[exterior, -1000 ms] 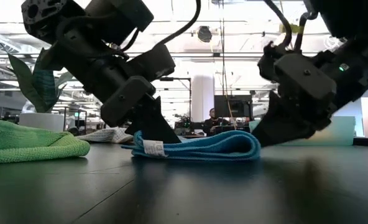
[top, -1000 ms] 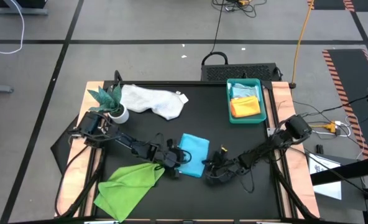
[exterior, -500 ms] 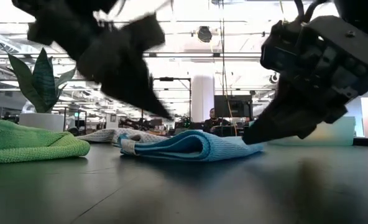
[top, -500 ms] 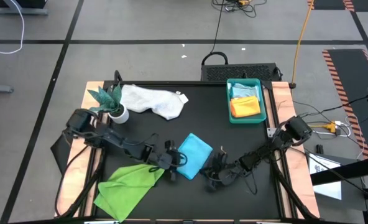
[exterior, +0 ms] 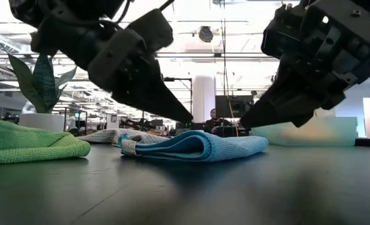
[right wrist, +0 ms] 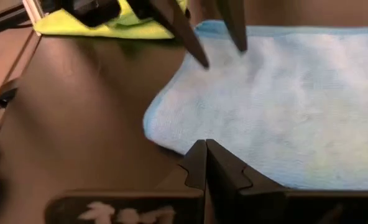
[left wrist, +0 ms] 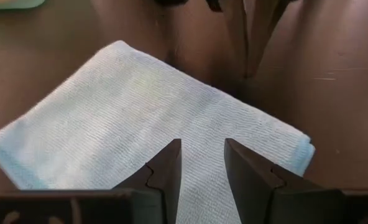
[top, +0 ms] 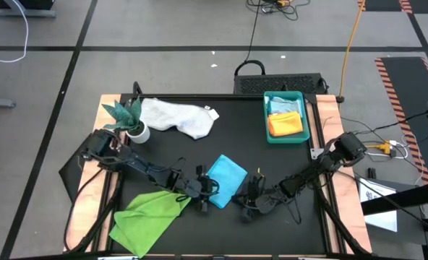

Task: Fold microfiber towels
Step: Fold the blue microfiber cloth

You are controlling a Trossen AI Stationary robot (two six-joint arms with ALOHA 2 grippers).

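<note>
High view: black table (top: 163, 144), grey tiled floor around. Folded blue towel (top: 225, 180) lies mid-table, left gripper (top: 208, 189) spread beside it, right gripper (top: 249, 195) pressed together opposite.

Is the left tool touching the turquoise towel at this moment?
Apart. The low view shows the left tool raised above the turquoise towel, with background visible between its tip and the cloth.

No lettering, brand, number or sign can be read in any view. A small white tag on the folded turquoise-blue towel (exterior: 129, 147), near the tabletop's front edge, is too small and blurred to make out.
</note>
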